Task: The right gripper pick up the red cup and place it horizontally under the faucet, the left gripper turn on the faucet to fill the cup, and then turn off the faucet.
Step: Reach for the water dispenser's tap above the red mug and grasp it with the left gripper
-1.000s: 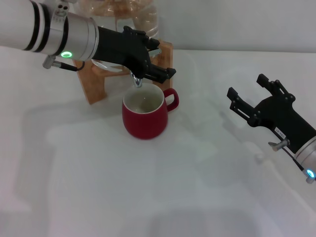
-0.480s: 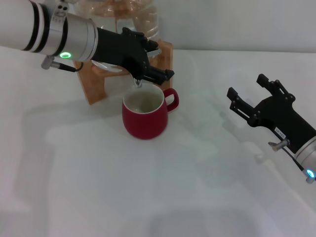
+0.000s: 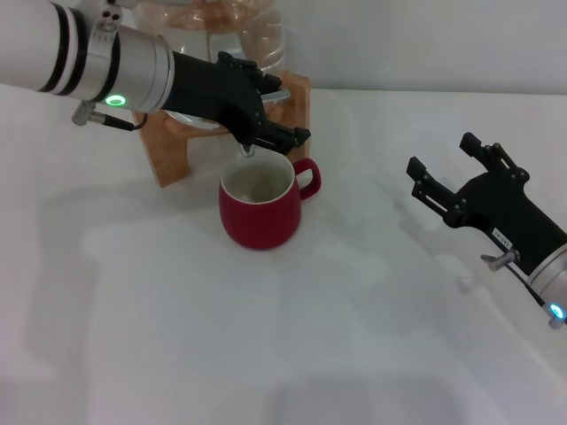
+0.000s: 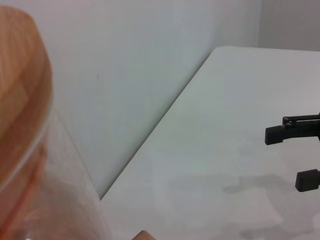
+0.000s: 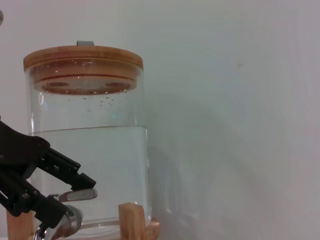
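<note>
The red cup point(image 3: 259, 206) stood upright on the white table point(image 3: 266, 336), directly under the faucet point(image 3: 245, 147), so the placing step looked done. The left claw point(image 3: 282, 124) reached in over the cup at the faucet's lever, in front of the glass water jar point(image 5: 90, 140) on its wooden stand point(image 3: 168, 146); its fingers were open, not clamped on the lever. No stream was visible. The right claw point(image 3: 452, 173) rested spread and empty, well to the cup's right. Filling and shutting off apparently remained.
</note>
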Tool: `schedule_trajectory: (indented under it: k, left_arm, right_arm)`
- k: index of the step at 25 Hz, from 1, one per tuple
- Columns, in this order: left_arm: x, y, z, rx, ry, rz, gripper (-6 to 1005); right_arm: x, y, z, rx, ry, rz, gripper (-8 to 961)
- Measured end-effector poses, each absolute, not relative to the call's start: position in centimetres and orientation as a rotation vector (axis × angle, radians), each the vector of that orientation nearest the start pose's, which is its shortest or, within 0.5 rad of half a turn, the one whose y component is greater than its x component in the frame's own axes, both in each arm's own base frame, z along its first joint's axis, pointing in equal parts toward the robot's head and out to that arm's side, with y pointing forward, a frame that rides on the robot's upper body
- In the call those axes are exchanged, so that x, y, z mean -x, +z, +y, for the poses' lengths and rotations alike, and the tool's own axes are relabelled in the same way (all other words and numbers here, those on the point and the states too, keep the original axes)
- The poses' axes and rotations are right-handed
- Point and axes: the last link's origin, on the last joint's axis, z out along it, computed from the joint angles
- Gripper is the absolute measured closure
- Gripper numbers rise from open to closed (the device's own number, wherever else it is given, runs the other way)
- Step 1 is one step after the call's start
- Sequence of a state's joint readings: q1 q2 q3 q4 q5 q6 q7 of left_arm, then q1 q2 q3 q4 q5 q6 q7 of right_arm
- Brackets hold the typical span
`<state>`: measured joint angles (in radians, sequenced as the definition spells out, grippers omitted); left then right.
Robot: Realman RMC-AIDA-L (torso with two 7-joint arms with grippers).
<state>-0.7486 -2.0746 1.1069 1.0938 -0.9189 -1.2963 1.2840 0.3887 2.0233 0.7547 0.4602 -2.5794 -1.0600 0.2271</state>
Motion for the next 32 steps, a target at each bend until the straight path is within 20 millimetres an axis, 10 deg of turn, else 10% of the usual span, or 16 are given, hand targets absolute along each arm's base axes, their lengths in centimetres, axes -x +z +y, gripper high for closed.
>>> schedule_trajectory:
  k: [32]
  left_arm:
    - [13.04, 1.36, 41.21, 2.758, -0.112, -0.201, 125]
  right_arm:
    - [-26.09, -6.33, 32.26, 1.963, 0.885, 0.477, 94]
